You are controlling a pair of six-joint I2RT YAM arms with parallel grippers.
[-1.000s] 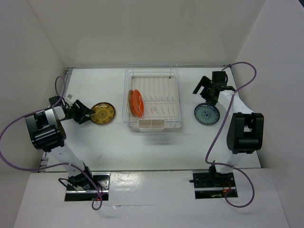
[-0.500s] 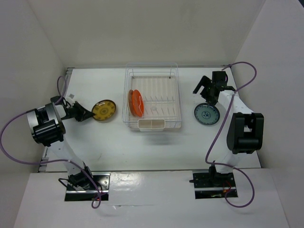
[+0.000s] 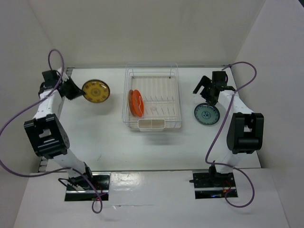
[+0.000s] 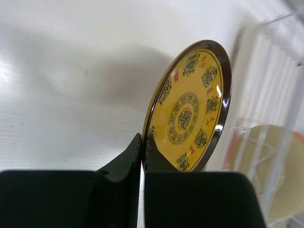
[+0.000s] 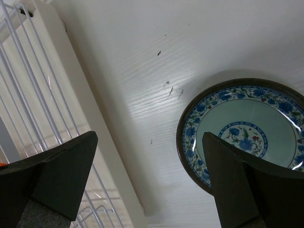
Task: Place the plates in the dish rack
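While the left pincer (image 4: 143,148) clamps the yellow plate (image 4: 190,109), the right pincer (image 5: 149,137) stands apart.

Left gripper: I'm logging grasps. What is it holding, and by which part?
The left gripper holds the yellow patterned plate by its rim, pinched between the fingertips with the plate tilted, its face mostly up.

I read the dish rack (image 3: 161,90) at upper centre of the overhead view: white wire frame, upright tines, pale tray base, beige holder (image 3: 152,124) at its lower end. The orange plate (image 3: 137,102) stands on edge in the left-hand tines. In the left wrist view I see a pale beige plate (image 4: 268,180) against it. The yellow plate (image 4: 190,114), brown-patterned, is held in the air at upper left, face mostly up, rim clamped by the left gripper (image 4: 142,154). The blue-green plate (image 5: 247,135) lies flat on the worktop (image 5: 142,71), right of the rack.
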